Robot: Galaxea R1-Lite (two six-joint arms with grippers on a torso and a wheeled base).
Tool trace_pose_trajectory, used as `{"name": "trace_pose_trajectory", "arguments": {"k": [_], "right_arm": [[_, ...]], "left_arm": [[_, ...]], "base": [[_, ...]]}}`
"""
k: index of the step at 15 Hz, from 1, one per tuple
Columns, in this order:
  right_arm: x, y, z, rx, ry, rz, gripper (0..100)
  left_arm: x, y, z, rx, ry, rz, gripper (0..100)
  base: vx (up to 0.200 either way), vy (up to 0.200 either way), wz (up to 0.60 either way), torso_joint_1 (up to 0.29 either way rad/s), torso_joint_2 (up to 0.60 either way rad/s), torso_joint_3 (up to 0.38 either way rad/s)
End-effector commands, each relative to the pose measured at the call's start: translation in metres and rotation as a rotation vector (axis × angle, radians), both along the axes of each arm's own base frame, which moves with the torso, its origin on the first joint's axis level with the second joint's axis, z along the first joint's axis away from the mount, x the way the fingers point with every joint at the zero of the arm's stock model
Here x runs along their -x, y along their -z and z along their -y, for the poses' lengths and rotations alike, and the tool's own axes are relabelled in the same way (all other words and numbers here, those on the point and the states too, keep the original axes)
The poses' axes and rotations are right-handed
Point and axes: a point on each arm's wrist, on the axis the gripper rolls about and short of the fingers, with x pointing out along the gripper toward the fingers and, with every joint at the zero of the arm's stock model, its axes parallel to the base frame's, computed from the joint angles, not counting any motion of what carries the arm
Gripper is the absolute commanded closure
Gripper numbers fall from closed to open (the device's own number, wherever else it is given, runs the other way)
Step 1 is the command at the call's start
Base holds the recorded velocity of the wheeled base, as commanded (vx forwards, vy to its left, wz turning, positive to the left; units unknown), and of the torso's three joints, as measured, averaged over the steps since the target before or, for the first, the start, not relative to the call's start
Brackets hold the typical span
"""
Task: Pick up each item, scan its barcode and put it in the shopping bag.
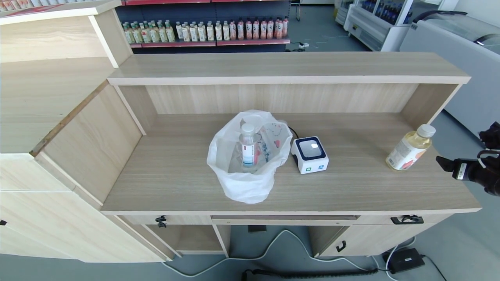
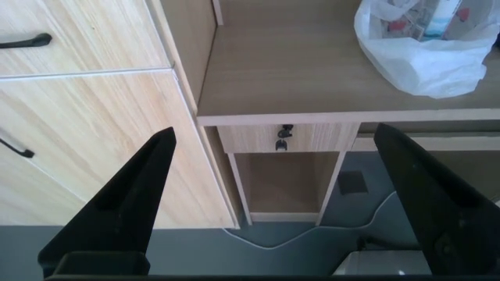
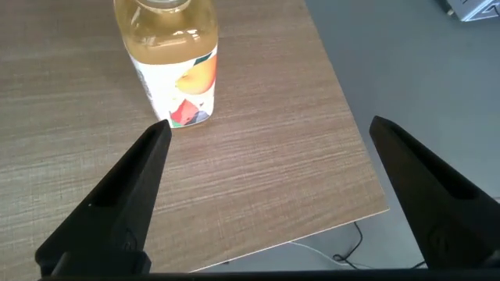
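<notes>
Right gripper (image 3: 269, 129) spread wide, empty, near juice bottle (image 3: 168, 70) standing well right of scanner (image 1: 309, 154), by counter (image 1: 351, 187) edge. Risk: off-centre close knocks it overboard. Left gripper (image 2: 275, 131) also spread, empty.

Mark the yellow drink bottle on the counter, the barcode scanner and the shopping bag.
yellow drink bottle (image 1: 407, 151): head view, on its label.
barcode scanner (image 1: 310, 148): head view, on its dark top window.
shopping bag (image 1: 244, 187): head view, on its white front wall.
</notes>
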Motion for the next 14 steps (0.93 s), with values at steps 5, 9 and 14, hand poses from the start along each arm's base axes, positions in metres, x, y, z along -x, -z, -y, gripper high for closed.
{"name": "trace_pose_trajectory", "arguments": {"k": [5,9,14], "right_arm": [[-0.033,0.018,0.013,0.0,0.003,0.002,0],[-0.05,0.021,0.016,-0.018,0.003,0.03,0],[-0.062,0.022,0.01,-0.053,-0.021,0.056,0]], "left_arm": [[0.0,0.0,0.0,0.0,-0.001,0.001,0],[0.0,0.0,0.0,0.0,-0.001,0.001,0],[0.0,0.0,0.0,0.001,-0.001,0.001,0]], "base": [[0.0,0.0,0.0,0.0,0.0,0.0],[0.0,0.0,0.0,0.0,0.0,0.0],[0.0,0.0,0.0,0.0,0.0,0.0]]}}
